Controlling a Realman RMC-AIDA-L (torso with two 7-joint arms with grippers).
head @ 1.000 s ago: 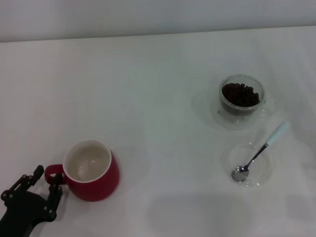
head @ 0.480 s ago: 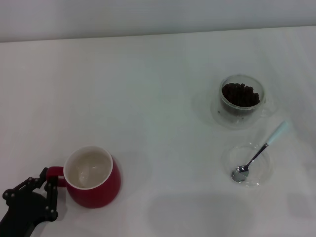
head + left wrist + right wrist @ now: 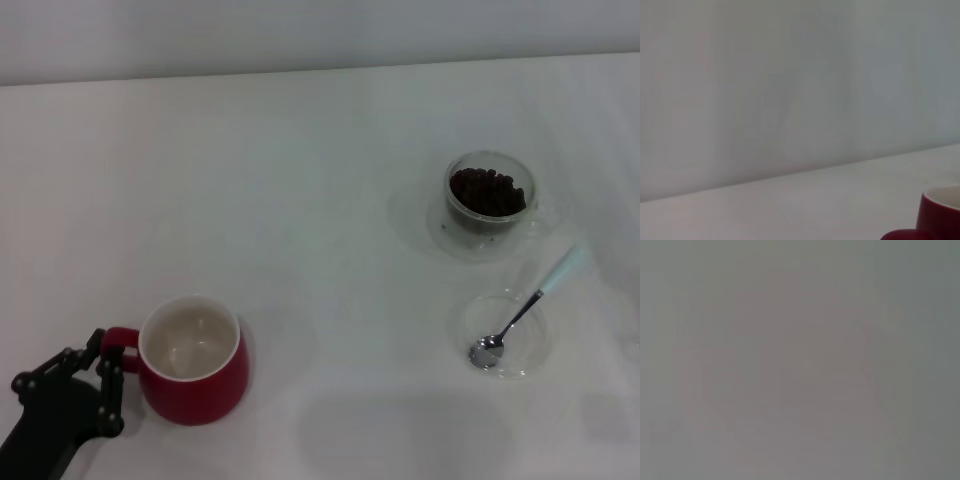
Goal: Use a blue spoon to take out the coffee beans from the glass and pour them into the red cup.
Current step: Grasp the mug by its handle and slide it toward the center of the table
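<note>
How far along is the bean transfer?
Early. No beans moved: the red cup looks empty and the coffee beans fill the glass. In hand: the left gripper is at the cup's handle, apparently gripping it. Left: the blue spoon lies untouched in its clear dish; all scooping and pouring remain. The right gripper is out of view.

From my station I see only a small part of the robot, and it is the left gripper point(image 3: 105, 375) at the lower corner of the head view. It is all matte black. Its fingers point(image 3: 112, 390) are thin bars joined as open linkages, with small round pivots at the joints, a little like a skeleton. Behind them the body becomes one wider, dark block that runs out of the picture. I can not make out any cables, screws or markings on it
</note>
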